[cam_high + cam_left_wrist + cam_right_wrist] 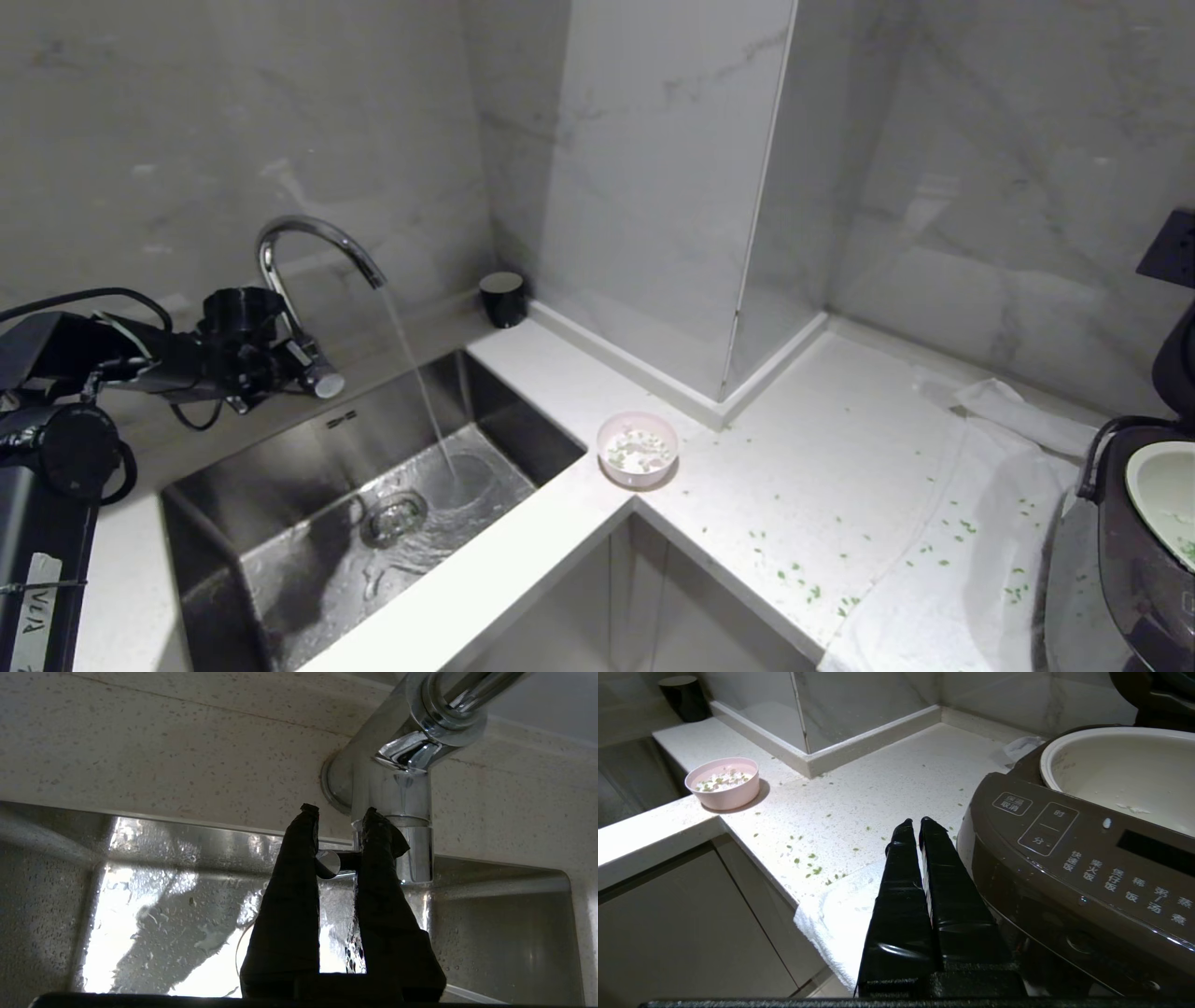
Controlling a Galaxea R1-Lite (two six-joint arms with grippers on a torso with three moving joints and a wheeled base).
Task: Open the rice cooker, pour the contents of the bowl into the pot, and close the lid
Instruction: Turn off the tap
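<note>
Right gripper point(920, 823) parked high at the bench point(822, 439) edge, just beside the rice cooker point(1078, 868), fingers pressed together, holding nothing. Cooker sits on a white cloth point(836, 914) at the far right; lid is up and mostly out of frame, and the pot point(1115, 770) is exposed, with only a few bits inside. Green bits scattered over the bench between cooker and bowl. Bowl point(638, 450) sits at the bench corner next to the sink point(373, 504), contents of the bowl point(637, 451) in it, untouched. Farther back, left gripper point(337, 858) is at the faucet point(317, 271), fingers pinching the lever point(329, 863), water running into the sink. Black cup point(502, 299) by the wall.

Step, judged: opening done, pour not started; left arm is busy with the tap instead. Next likely needs the lever shut off and released, then a reach across to grip the bowl's rim and carry it level to the pot, well apart from it.
</note>
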